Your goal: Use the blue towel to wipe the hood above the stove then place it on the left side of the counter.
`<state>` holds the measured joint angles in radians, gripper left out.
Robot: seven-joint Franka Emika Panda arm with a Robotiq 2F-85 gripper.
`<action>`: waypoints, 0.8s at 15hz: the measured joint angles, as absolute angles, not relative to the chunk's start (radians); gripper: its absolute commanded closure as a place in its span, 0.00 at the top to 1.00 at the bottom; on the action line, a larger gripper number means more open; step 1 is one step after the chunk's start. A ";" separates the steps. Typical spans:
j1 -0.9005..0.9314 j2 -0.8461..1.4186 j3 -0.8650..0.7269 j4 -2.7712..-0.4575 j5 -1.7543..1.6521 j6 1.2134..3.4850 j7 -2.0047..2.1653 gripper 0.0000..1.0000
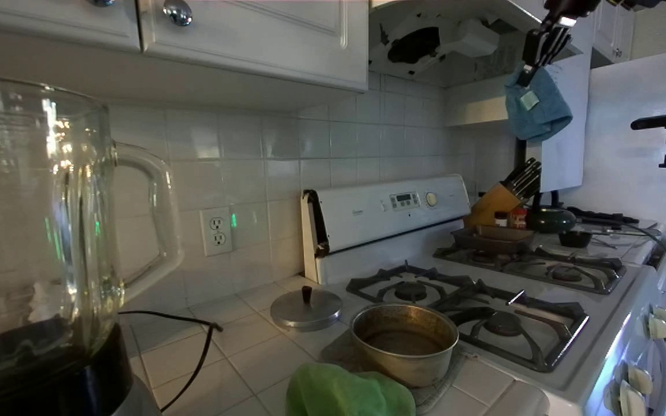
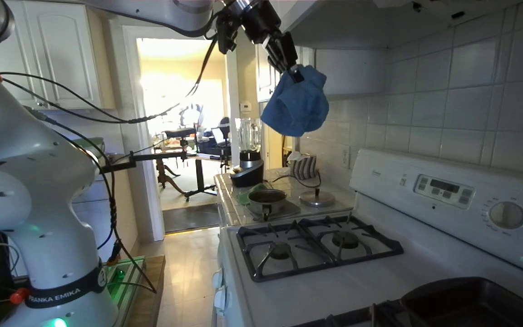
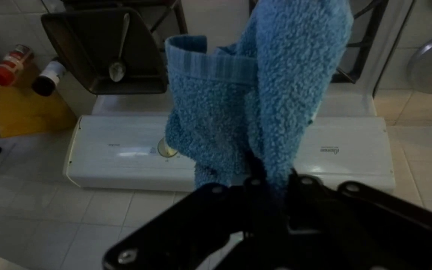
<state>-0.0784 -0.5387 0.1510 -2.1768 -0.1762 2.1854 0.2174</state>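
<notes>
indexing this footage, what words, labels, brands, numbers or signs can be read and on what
"FRANKA EMIKA": black band around the robot arm
Too small or blurred to read:
lettering and display on the stove's back panel
dial markings
red jar and black-and-white jar labels
blue towel tag, if printed

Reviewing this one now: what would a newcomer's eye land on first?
Probably the blue towel, hanging from the robot's fingers high above the stove and large in the wrist view. Next would be the bulky white arm filling the left side of an exterior view, then the glass blender looming at the left edge in an exterior view.
</notes>
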 measured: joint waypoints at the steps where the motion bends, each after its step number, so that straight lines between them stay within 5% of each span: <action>1: -0.078 -0.526 0.148 -2.178 -0.176 2.175 0.217 0.03; 12: -0.055 -0.342 0.100 -2.202 -0.167 2.190 0.212 0.03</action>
